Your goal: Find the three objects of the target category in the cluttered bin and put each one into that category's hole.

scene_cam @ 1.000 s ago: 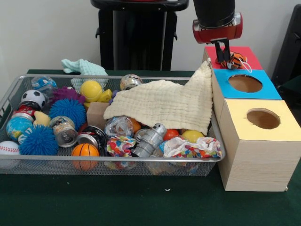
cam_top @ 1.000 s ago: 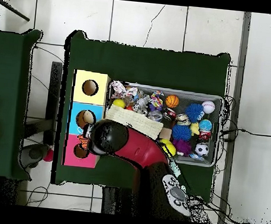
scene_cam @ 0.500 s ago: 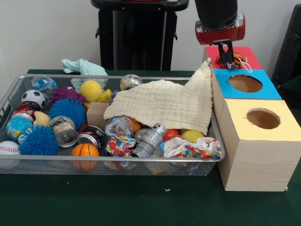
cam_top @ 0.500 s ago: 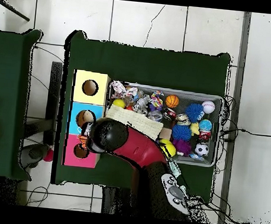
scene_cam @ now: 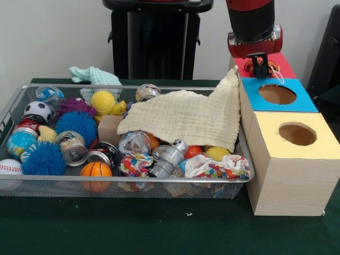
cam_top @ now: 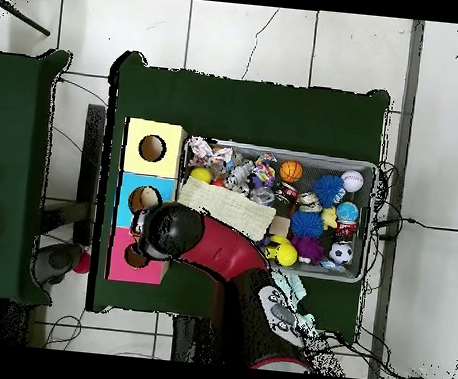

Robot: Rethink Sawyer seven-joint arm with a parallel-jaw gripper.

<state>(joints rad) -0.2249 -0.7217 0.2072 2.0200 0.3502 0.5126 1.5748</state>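
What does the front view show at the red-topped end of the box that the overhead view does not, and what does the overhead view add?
Front view only: the gripper hangs over the red hole's surround, with the orange tiger toy and its white cord loop at its tip; whether it grips the toy is unclear.

Overhead view only: the arm covers that spot, hiding toy and fingertips; a second green table stands beside.

Both: the wire bin, the cream cloth, and the blue hole and yellow hole.
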